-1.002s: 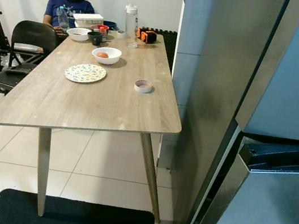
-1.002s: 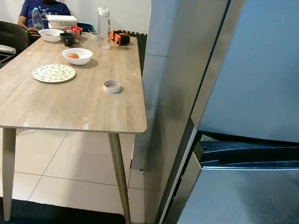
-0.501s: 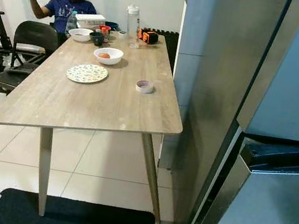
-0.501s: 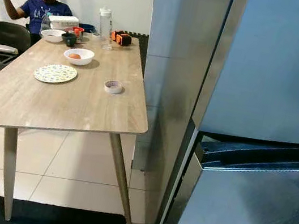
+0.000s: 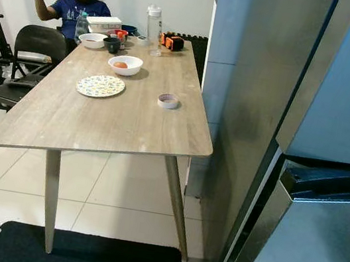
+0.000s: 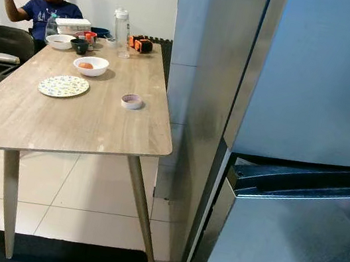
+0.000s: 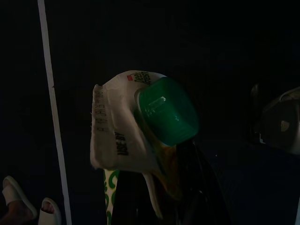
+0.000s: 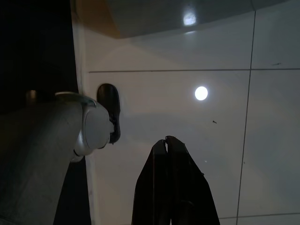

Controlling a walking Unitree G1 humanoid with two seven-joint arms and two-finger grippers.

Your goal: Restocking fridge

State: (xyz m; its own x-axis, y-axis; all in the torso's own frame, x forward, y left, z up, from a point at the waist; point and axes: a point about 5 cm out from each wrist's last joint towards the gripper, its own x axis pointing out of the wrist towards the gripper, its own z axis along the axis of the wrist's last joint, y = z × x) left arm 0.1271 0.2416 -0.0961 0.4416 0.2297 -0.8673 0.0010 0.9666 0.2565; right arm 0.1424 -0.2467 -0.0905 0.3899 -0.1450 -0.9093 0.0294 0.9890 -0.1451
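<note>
left wrist view, dark as it is, has the left gripper [image 7: 180,187] with its black fingers clamped on a white pouch with a green cap [image 7: 140,136], the printed pack tilted above a dark mat, with a pale strip of floor and a pair of white slippers [image 7: 28,208] off to one side. right wrist view shows the right gripper [image 8: 166,143] with its two fingers pressed together and holding nothing, hanging over glossy white floor tiles [image 8: 225,112] next to the robot's own silver leg and black foot [image 8: 108,112]. out in front, the steel fridge [image 6: 294,144] stands close on the right, its lower door [image 5: 316,249] ajar with a dark gap under the upper door. beside it on the left runs a long wooden table [image 5: 103,119] carrying a patterned plate [image 5: 100,85], a white bowl with something orange in it [image 5: 125,65], a roll of tape [image 5: 168,101], a tall clear bottle [image 5: 153,29], and more bowls and boxes at the far end. a person in a blue shirt [image 5: 82,4] sits there with one hand raised, a black chair [image 5: 34,47] near them.
</note>
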